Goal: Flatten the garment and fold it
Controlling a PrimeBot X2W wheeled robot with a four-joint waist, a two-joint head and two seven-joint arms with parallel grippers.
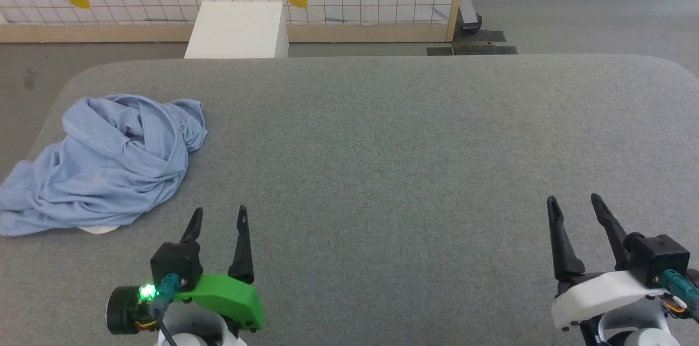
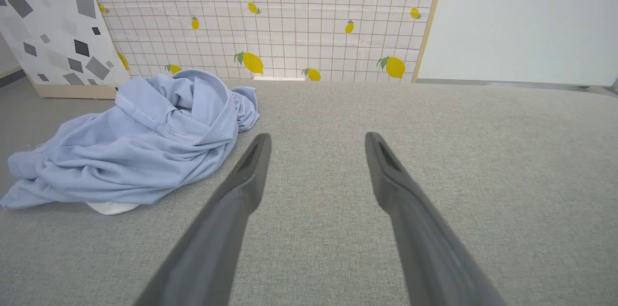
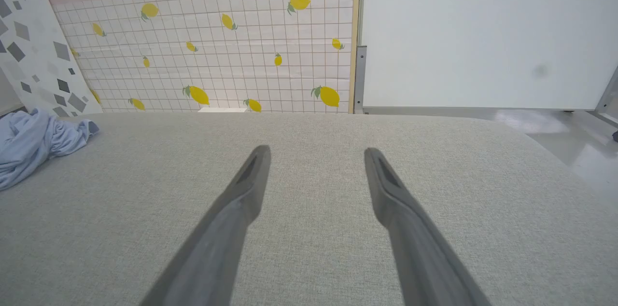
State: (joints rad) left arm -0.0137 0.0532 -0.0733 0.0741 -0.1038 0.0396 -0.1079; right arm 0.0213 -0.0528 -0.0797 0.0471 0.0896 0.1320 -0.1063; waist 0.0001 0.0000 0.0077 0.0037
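The garment [image 1: 109, 163] lies at the far left of the grey desk [image 1: 382, 133], bunched into a loose heap: folds wrap over one another, a hemmed edge curls across the top, and a sliver of white collar [image 1: 98, 228] peeks from under the near edge. Its left fringe reaches the desk's rim. Heaped like this it looks dropped rather than arranged, so I judge that flattening has not begun and no fold can be made until the cloth is spread over the open surface to the garment's right. Just right of the garment and nearer the robot, the left gripper [image 1: 220, 209] hovers with its two dark fingers spread wide and nothing between them; its tips point past the heap's right edge, near the cloth but apart from it. That places it well, in my view, for a first reach into the pile. Far to the right of the garment, well apart from it, the right gripper [image 1: 573, 197] is likewise wide open and empty above bare desk, probably waiting at rest to take a second corner once the cloth is lifted.
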